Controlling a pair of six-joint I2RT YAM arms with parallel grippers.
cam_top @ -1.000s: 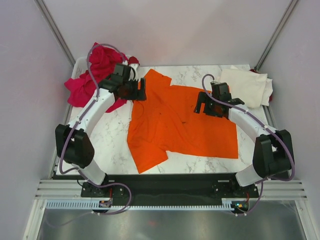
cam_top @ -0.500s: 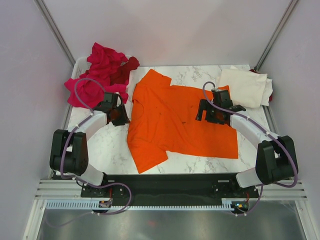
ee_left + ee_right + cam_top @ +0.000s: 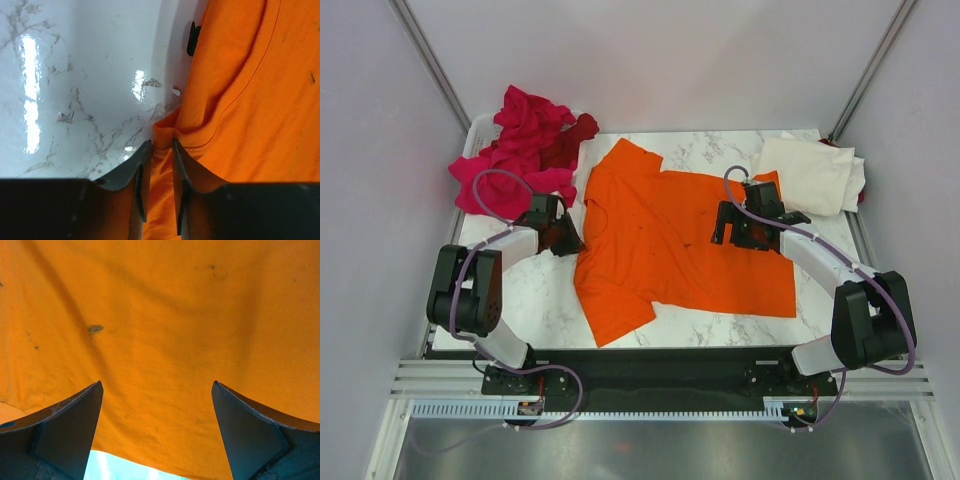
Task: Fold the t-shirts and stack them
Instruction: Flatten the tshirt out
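Orange shirt [image 3: 670, 250] lies spread and wrinkled mid-table [image 3: 535, 290].

Left arm: folded low, elbow back by its base, forearm angled in toward the shirt's left edge. Left gripper [image 3: 161, 145] sits at that edge, jaws narrow, with a fold of orange cloth pinched between them.

Right arm: stretched forward over the shirt's right part. Right gripper [image 3: 157, 384] points down at the cloth, jaws wide, holding nothing; contact with the cloth is unclear.

Cream shirt [image 3: 810, 175] lies folded at the far right. Pink shirts [image 3: 515, 150] and dark red shirt [image 3: 575, 135] are heaped at the far left.

My left gripper [image 3: 568, 240] sits at the left edge of the orange t-shirt [image 3: 670, 255], which is spread on the marble table [image 3: 535, 295]. My right gripper [image 3: 728, 228] is over its right side.
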